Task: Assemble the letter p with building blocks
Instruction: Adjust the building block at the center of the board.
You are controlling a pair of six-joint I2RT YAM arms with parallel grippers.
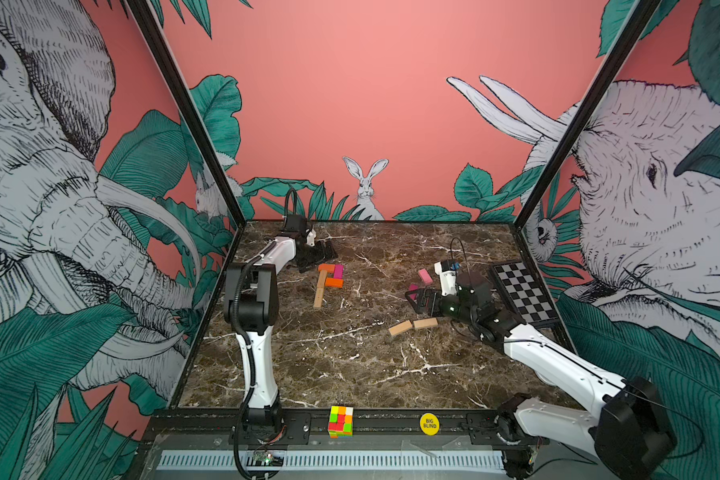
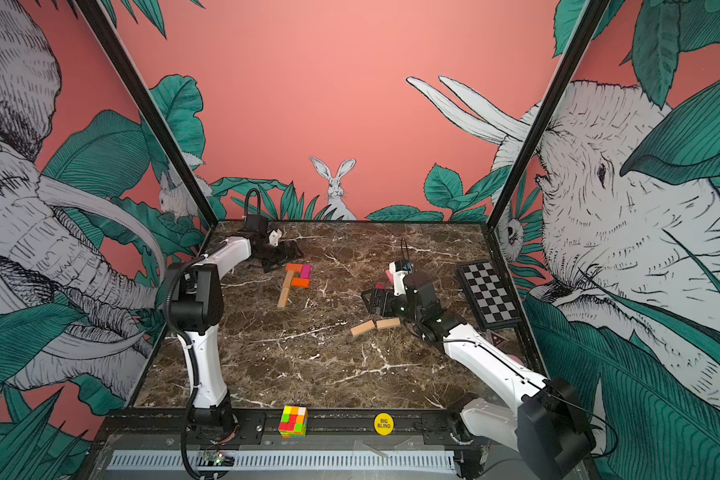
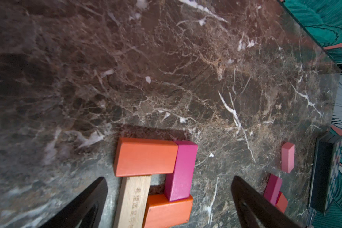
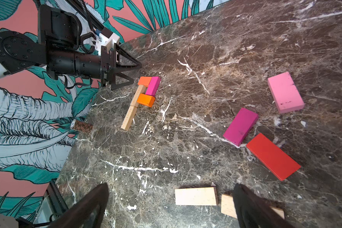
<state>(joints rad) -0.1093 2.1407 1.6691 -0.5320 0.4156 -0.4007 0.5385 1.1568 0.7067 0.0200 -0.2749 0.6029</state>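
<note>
Five building blocks lie joined on the marble table [image 1: 350, 365]: a tan stem [image 1: 320, 289] of two bricks, an orange brick [image 3: 145, 157] across its far end, a magenta brick [image 3: 183, 169] and a second orange brick [image 3: 169, 211] closing the loop. My left gripper [image 1: 323, 253] hovers open just behind this shape, holding nothing. My right gripper [image 1: 416, 299] is open and empty at mid right. Near it lie loose pink [image 4: 285, 92], magenta [image 4: 241, 126] and red [image 4: 272, 156] bricks. Two tan bricks [image 1: 400, 327] [image 1: 425, 323] lie end to end in front of it.
A small chessboard [image 1: 522, 291] sits by the right wall. On the front rail stand a multicoloured puzzle cube [image 1: 341, 422] and a yellow "BIG BLIND" disc [image 1: 429, 424]. A short patterned cylinder [image 4: 81, 126] lies at the table's left edge.
</note>
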